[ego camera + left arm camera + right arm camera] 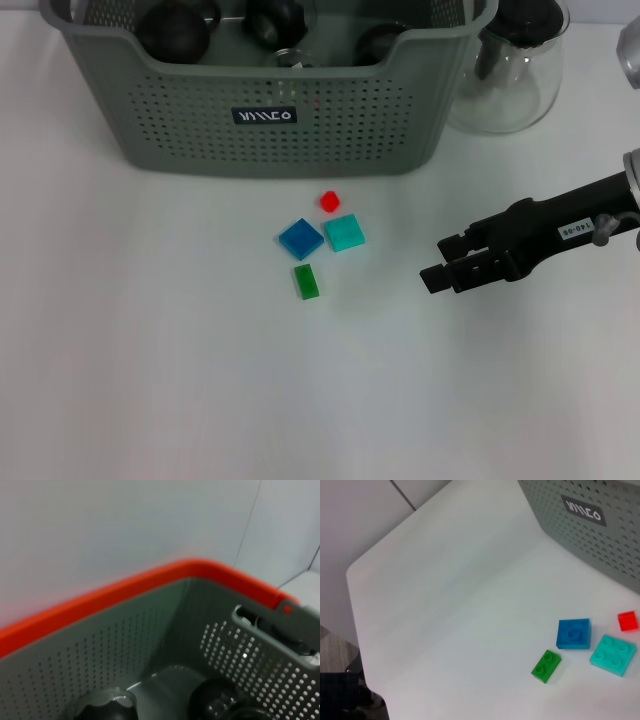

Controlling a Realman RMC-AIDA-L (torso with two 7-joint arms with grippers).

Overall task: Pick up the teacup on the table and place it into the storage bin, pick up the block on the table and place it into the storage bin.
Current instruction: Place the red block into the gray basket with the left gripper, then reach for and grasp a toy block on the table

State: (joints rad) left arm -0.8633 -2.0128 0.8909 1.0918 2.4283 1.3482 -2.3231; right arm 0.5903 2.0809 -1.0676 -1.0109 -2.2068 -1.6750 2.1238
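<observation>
Grey-green storage bin [270, 110] stands at the far side of a white bench [150, 350], dark rounded items inside. Just in front of the bin lie four blocks: red [329, 200], teal [344, 232], blue [300, 238], green [307, 281]. The right gripper [437, 263] hovers beside them, jaws mostly open, holding nothing. A glass pitcher [510, 70] stands beside the bin.

Unreadable white lettering, storage bin [264, 116] label

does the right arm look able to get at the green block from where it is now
Probably yes. The right end effector hovers over bare table off to the right of the green block, with nothing between them. The blue block and teal block lie close behind the green one, so a careful approach helps.
</observation>
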